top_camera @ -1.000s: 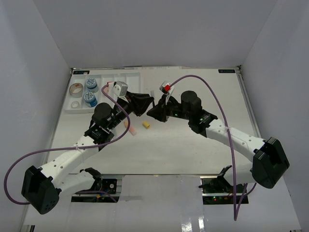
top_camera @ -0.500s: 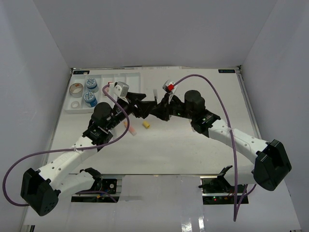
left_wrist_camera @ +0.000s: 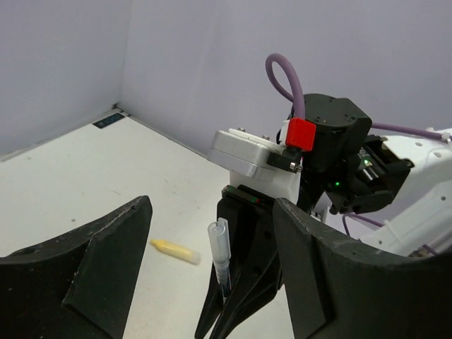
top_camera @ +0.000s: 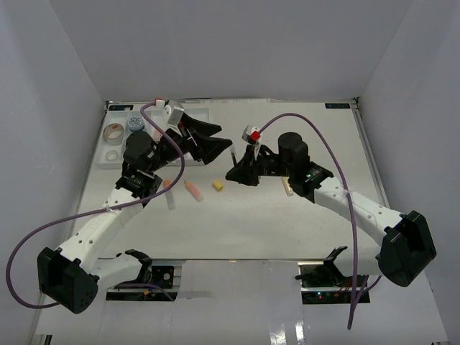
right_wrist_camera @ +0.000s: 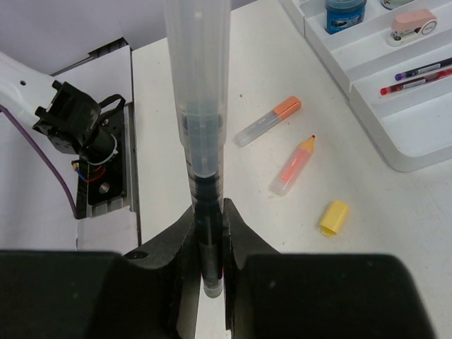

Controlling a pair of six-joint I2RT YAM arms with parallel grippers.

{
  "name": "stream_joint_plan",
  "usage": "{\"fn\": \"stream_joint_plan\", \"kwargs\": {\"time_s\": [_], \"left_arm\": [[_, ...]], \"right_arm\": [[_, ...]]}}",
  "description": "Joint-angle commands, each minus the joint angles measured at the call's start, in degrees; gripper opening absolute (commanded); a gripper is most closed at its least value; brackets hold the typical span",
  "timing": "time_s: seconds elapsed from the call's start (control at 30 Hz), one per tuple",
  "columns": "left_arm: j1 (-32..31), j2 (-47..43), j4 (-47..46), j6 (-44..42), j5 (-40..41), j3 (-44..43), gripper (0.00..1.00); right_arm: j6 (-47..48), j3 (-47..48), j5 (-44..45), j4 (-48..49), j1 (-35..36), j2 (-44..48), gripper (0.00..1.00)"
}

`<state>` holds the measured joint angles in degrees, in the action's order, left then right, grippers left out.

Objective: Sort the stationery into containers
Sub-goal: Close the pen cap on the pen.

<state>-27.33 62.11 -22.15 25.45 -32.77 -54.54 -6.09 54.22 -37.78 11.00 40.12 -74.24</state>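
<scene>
Taking the far wall as twelve o'clock, the white tray lies at about ten o'clock on the table. A tape roll and a blue-white tub sit in the compartments at its nine o'clock end. Through the right wrist camera, two thin pens – one dark, one red – lie side by side in another compartment.

The left gripper hangs above the table just off the tray's four o'clock corner, its fingers spread wide with nothing between them. Facing it from three o'clock, near but not touching, the right gripper is pinched tight on a pen – dark barrel, clear cap – held upright with the cap end up.

Loose on the table below them is a yellow cap. An orange marker lies at its nine o'clock, and a second marker lies beyond that.
</scene>
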Motion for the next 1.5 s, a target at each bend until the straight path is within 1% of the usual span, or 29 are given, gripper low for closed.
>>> {"fn": "stream_joint_plan", "kwargs": {"time_s": [0.0, 0.23, 0.27, 0.37, 0.4, 0.5, 0.6, 0.7, 0.8, 0.83, 1.0, 1.17, 1.27, 1.47], "left_arm": [[0.09, 1.61, -0.18, 2.5, -6.95, -2.67, 0.8], [0.0, 3.37, 2.46, 1.79, -5.55, -5.05, 0.72], [0.0, 3.55, 2.38, 1.88, -5.37, -5.05, 0.68], [-0.09, 3.99, 2.29, 2.85, -5.37, -5.05, 0.6], [-0.09, 4.07, 2.29, 3.02, -5.28, -5.05, 0.55], [-0.26, 4.08, 2.11, 3.73, -5.11, -4.96, 0.48], [-0.7, 4.25, 2.03, 4.08, -5.2, -4.87, 0.45], [-0.88, 4.43, 2.03, 4.34, -5.28, -5.13, 0.41], [-1.06, 4.51, 3.07, 4.17, -4.93, -5.13, 0.35], [-1.14, 4.51, 3.34, 3.99, -4.76, -4.96, 0.31], [-2.11, 5.13, 6.67, 3.38, -4.67, -5.04, 0.22], [-2.2, 4.87, 8.96, 2.76, -3.97, -5.13, 0.18], [-2.2, 4.25, 10.19, 2.76, -3.26, -5.13, 0.18], [-2.29, 3.46, 11.69, 3.11, -0.8, -5.75, 0.36]], "right_arm": [[1.69, 2.82, -2.39, -1.51, -0.13, 2.08, 0.08], [1.96, 4.05, -2.39, -1.86, -0.13, 1.29, 0.08], [1.96, 4.14, -2.39, -1.86, -0.13, 1.2, 0.08], [1.87, 4.58, -2.56, -1.86, -0.04, 0.67, 0.08], [1.87, 4.58, -2.56, -1.78, -0.04, 0.59, 0.08], [1.96, 4.23, -2.3, -1.43, -0.13, 0.5, 0.08], [1.96, 4.06, -2.3, -1.25, -0.13, 0.41, 0.08], [2.31, 4.14, -2.3, -1.25, -0.13, 0.5, 0.08], [2.48, 4.14, -2.21, -1.42, -0.13, 0.67, 0.08], [2.48, 4.14, -2.21, -1.51, -0.13, 0.76, 0.08], [2.92, 3.71, -1.86, -1.6, -0.13, 1.11, 0.08], [2.92, 3.7, -1.95, -1.42, -0.13, 1.2, 0.08], [3.01, 3.62, -1.77, -1.25, -0.13, 1.55, 0.08], [2.92, 3.18, -1.68, -1.07, -0.13, 1.9, 0.08]]}}
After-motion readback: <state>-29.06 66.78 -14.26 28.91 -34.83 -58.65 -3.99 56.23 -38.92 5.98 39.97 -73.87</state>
